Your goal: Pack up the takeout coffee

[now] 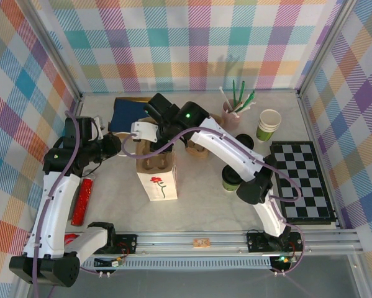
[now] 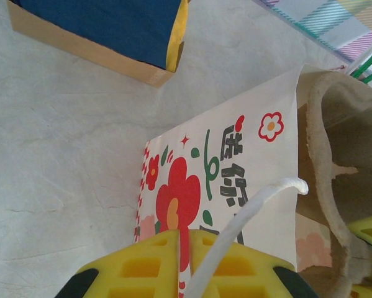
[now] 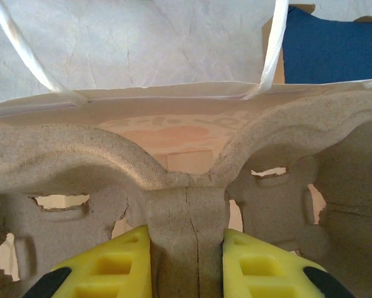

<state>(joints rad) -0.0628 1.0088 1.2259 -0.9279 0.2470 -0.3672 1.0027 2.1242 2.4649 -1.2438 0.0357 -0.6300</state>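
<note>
two-arm packing of a takeout drink, carrier stage. the right gripper (image 3: 187,264) is clamped on the central ridge of a moulded grey-brown pulp cup carrier (image 3: 186,198), which sits in the mouth of a white paper bag (image 1: 159,189) printed with a red flower (image 1: 155,180). the left gripper (image 2: 182,273) is at the bag's white cord handle (image 2: 254,205), apparently holding the mouth open. the takeout coffee (image 1: 230,180), a small green paper cup with a round black plastic lid, stands on the pale table (image 1: 204,211) to the right of the bag, apart from it and just beside the right arm's elbow; it is not yet packed. step in hand, as judged: seating the carrier. to do it well, hold the carrier level with its wells upward, lower it straight so no corner snags the paper wall, hold the bag's handle taut, and release only once the carrier rests flat on the bottom. writing: the bag's side carries dark characters (image 2: 232,167), seemingly chinese, which i cannot read; a small tag (image 1: 202,242) on the front rail (image 1: 173,237) is too small to read
</note>
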